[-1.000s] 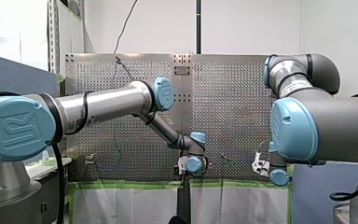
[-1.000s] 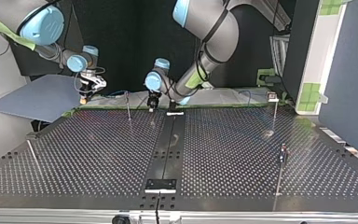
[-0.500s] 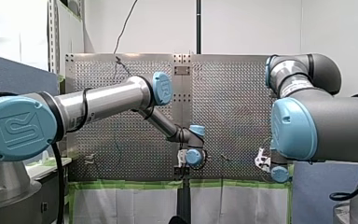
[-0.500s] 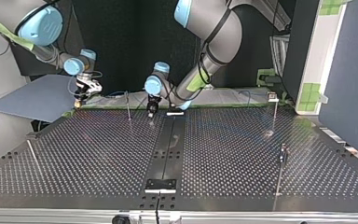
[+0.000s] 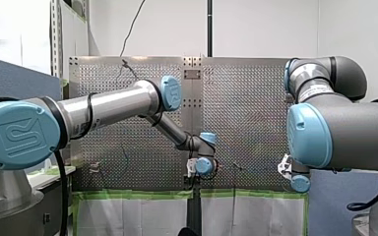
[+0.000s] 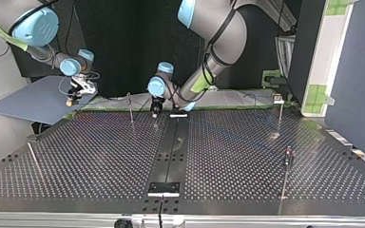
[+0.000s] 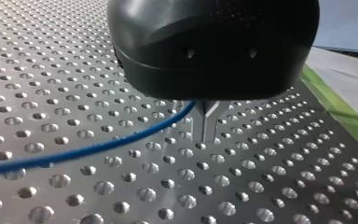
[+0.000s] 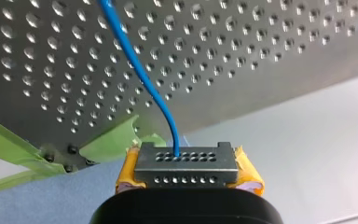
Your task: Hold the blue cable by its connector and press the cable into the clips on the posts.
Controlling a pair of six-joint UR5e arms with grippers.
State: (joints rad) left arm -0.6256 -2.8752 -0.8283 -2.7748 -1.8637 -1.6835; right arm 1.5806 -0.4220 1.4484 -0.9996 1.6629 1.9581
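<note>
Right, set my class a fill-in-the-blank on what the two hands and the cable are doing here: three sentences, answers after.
1. My right hand grips a black ___ between its yellow pads.
2. The cable leaving it is ___ in colour.
3. Under my left hand, the table is dotted with ___.

Missing words: connector; blue; holes.

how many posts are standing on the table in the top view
4 posts: one at the far edge beside my left hand, one at the far right, one nearer on the right, one near the left edge. Others may be hidden.
</note>
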